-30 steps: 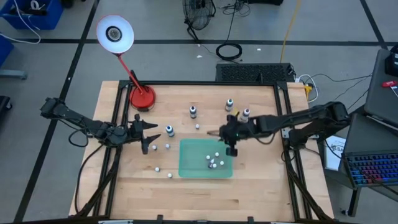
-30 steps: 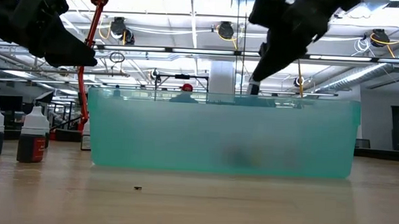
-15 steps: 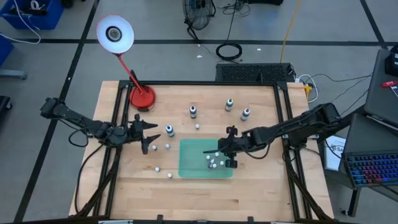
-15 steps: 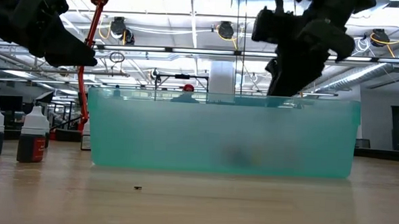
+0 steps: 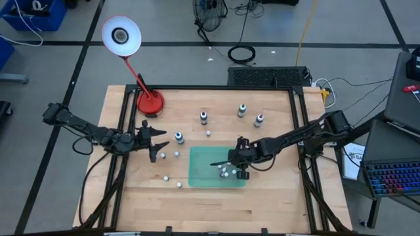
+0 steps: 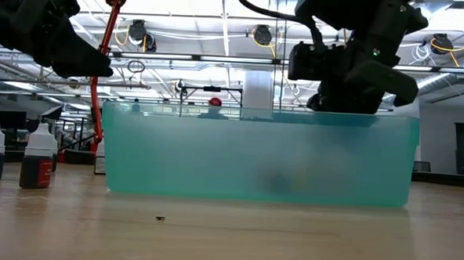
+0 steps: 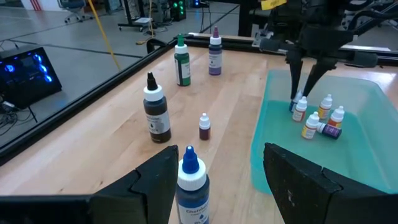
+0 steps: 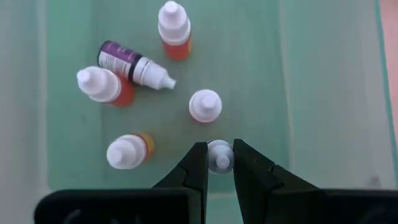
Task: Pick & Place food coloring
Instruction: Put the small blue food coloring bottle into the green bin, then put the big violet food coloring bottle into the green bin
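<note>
Wooden worktop (image 5: 262,190) carries a translucent green tray (image 5: 200,172); both wrist views show the right pincer (image 8: 217,163) pinching a white-capped bottle (image 8: 218,155) inside it. Left pincer (image 5: 156,139), spread, hovers beside the tray.

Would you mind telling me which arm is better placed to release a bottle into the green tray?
Right: its end effector grips a small bottle inside the green tray; the left end effector waits outside.

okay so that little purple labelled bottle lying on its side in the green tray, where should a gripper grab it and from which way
Grip the small purple-labelled bottle across its round body, coming straight down from above. It lies flat on the green tray floor, so the fingers should straddle its width, clear of the upright orange bottle touching it.
</note>
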You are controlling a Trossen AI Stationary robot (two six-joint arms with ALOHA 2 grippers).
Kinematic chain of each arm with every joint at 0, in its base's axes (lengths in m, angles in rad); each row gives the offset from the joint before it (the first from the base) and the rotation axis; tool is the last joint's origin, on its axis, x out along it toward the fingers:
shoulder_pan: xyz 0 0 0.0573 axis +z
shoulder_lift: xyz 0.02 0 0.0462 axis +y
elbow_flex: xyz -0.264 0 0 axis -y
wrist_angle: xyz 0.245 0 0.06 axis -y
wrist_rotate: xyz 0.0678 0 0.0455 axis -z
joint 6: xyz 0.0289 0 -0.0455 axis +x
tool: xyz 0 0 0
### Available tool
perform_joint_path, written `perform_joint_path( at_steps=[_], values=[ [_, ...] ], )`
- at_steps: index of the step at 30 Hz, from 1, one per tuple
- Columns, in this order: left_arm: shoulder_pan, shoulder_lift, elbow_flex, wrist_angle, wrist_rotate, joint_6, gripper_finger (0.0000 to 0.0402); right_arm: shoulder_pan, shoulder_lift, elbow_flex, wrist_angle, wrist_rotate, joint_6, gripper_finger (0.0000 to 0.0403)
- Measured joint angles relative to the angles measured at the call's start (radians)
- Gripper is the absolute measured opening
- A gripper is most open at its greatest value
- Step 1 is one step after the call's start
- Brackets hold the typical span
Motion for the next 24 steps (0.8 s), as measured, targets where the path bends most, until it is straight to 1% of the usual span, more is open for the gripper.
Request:
perform_joint_path(
  at_steps=[3, 8, 10, 19, 24],
  values=[
    [0.000, 0.000, 0.000, 0.000, 0.000, 0.000, 0.0237, 0.000, 0.003, 0.001, 0.001, 0.001, 0.000, 0.0046],
    [0.000, 0.000, 0.000, 0.000, 0.000, 0.000, 0.0237, 0.000, -0.008, -0.001, -0.007, 0.000, 0.004, 0.0084],
    [0.000, 0.000, 0.000, 0.000, 0.000, 0.000, 0.0237, 0.000, -0.011, -0.002, -0.011, 0.000, 0.004, 0.0092],
    [0.000, 0.000, 0.000, 0.000, 0.000, 0.000, 0.0237, -0.002, -0.046, -0.003, -0.009, 0.000, 0.004, 0.0092],
    [0.000, 0.000, 0.000, 0.000, 0.000, 0.000, 0.0237, -0.003, -0.140, -0.003, -0.024, 0.004, 0.004, 0.0100]
  ],
)
